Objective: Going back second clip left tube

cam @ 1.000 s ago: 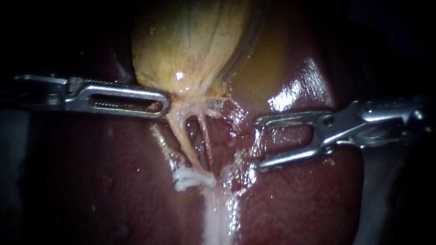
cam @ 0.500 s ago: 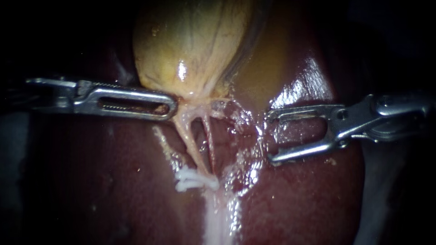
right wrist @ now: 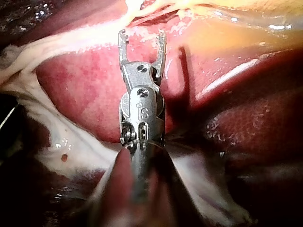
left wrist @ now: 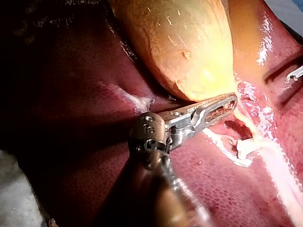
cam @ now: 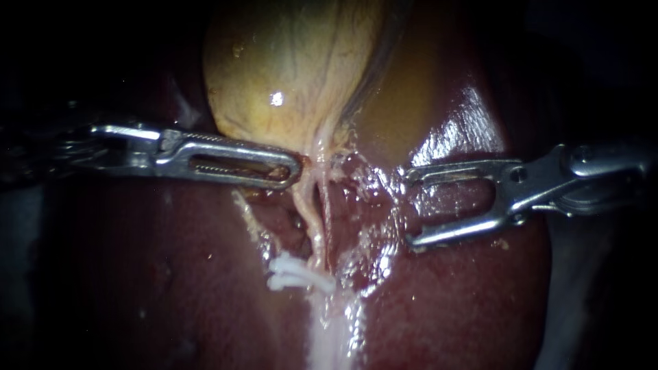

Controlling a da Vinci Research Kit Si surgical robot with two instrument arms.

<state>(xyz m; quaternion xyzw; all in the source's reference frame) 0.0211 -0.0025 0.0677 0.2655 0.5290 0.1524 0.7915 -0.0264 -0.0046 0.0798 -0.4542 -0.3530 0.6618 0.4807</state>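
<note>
Two instruments here. The left instrument (cam: 296, 171) has its jaws closed on the bottom tip of the gallbladder (cam: 288, 68), or so it looks; the pinch itself is hard to make out. The right instrument (cam: 410, 209) is wide open and holding nothing, hanging just over the liver (cam: 171, 288) beside the tubes. The left tube (cam: 306, 209) runs down from the gallbladder, with a narrow gap between it and the other tube (cam: 324, 219). A white clip (cam: 293, 274) sits at its lower end, well apart from both instruments. The liver is wet, glossy dark red with bright glints. Everything around it is black, bar a pale grey surface (left wrist: 16, 189) past its edge in the left wrist view.
</note>
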